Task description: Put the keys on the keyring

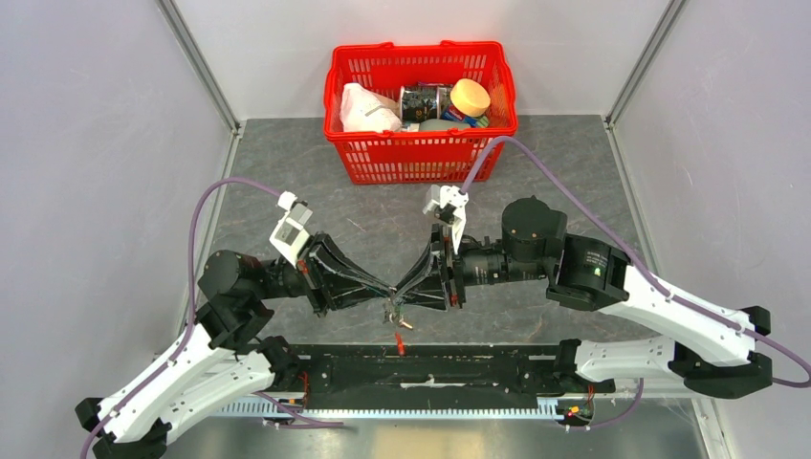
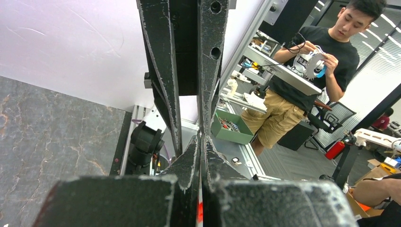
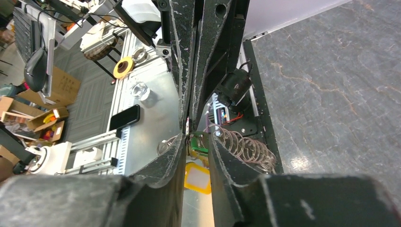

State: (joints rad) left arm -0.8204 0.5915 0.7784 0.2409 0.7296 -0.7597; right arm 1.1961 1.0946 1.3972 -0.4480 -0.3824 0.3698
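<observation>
My two grippers meet tip to tip over the near middle of the table. The left gripper (image 1: 386,290) is shut, and a red sliver of the keyring (image 2: 199,210) shows in the slit between its fingers. The right gripper (image 1: 402,290) is closed narrowly on a green-headed key (image 3: 199,144), with a thin metal ring (image 3: 187,126) against its left finger. A small bunch of keys (image 1: 402,319) hangs below the fingertips, with a red piece (image 1: 399,343) under it. A yellow tag (image 3: 197,177) and a wire coil (image 3: 246,149) hang behind the green key.
A red mesh basket (image 1: 421,161) with a white bag, cans and a yellow lid stands at the back middle. The black base rail (image 1: 430,368) runs along the near edge under the bunch. Grey walls stand on both sides.
</observation>
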